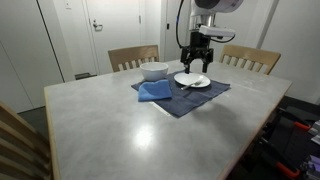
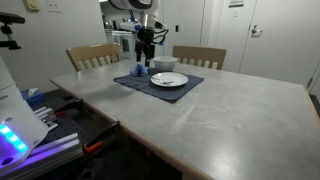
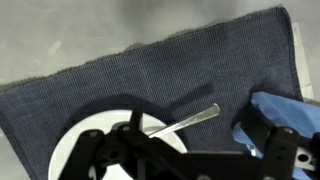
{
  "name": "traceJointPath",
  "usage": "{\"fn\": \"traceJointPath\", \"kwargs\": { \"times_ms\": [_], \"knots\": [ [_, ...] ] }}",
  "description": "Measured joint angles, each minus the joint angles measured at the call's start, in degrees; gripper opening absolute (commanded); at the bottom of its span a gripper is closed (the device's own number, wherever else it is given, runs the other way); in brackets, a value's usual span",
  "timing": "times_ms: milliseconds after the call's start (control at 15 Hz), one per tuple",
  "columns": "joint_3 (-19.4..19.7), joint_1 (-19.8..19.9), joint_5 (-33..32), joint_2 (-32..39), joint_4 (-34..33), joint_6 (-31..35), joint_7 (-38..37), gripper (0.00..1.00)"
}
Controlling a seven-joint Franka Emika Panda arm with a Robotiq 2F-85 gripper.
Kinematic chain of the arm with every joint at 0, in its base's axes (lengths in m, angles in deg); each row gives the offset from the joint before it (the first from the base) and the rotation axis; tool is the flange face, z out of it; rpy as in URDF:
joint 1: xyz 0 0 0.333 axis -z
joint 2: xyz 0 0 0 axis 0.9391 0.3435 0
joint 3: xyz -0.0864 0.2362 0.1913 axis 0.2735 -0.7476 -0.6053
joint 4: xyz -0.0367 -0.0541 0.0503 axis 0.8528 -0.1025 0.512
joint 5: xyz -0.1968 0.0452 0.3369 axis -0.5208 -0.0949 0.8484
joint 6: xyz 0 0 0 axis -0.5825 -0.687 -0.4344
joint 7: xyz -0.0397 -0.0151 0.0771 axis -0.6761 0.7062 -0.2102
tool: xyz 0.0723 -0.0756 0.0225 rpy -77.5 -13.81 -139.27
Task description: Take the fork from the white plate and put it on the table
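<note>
The fork [image 3: 185,122] is a thin grey utensil. Its head end rests on the white plate [image 3: 95,140] and its handle sticks out over the rim above the dark blue placemat [image 3: 150,70]. My gripper [image 3: 195,140] is open and empty, above the fork, with a finger on either side of the handle. In the first exterior view the gripper [image 1: 198,62] [image 2: 145,52] hangs over the plate [image 1: 192,79] [image 2: 168,80], which sits on the placemat on the pale grey table [image 1: 130,130] [image 2: 230,115].
A white bowl [image 1: 154,71] [image 2: 166,66] and a blue cloth [image 1: 155,91] [image 3: 285,115] lie on the placemat beside the plate. Wooden chairs [image 1: 133,57] [image 2: 199,56] stand at the far side of the table. Bare tabletop surrounds the placemat.
</note>
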Motion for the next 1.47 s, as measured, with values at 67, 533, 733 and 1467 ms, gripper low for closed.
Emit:
{"fn": "traceJointPath", "kwargs": {
  "times_ms": [67,533,733,1467],
  "knots": [
    [0.1,0.5,1.9,1.4,-0.2,0.0,-0.7,1.00],
    [2.4,1.8,5.3,6.2,-2.9,0.6,-13.3,1.00],
    [3.3,1.8,5.9,6.7,-4.0,0.6,-18.5,1.00],
    [10.7,-4.6,-11.5,8.8,-4.1,1.3,-51.1,1.00]
  ]
}}
